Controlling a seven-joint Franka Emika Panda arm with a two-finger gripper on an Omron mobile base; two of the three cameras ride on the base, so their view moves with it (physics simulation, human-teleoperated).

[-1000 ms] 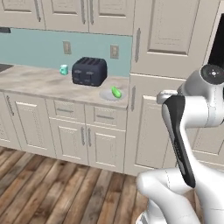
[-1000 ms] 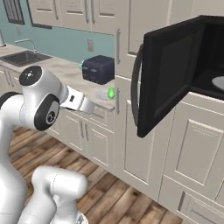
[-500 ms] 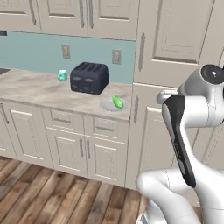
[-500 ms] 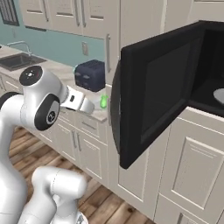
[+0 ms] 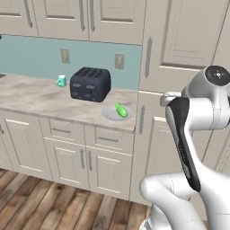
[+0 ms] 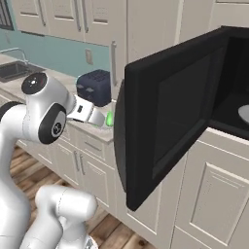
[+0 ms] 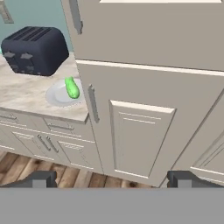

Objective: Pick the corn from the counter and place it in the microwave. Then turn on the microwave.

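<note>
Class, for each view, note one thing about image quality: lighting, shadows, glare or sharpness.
Left base view: flat, even light, with a faint shadow beside the toaster. Right base view: the microwave door is matt black, without glare. Hand view: the corn is sharp on its plate, without blur.

You have the small bright green corn cob [image 5: 121,110] lying on its side on a pale round plate [image 5: 109,115], near the right end of the beige marbled stone bench [image 5: 40,96]. In the hand view the cob [image 7: 71,87] lies slightly askew on the plate [image 7: 57,97], close to the bench's front edge. The bench sits over cream panelled drawers and doors. Your large black microwave [image 6: 232,92] stands with its dark door [image 6: 165,121] swung wide open, showing a dark cavity with a pale plate [image 6: 244,113] inside.
</note>
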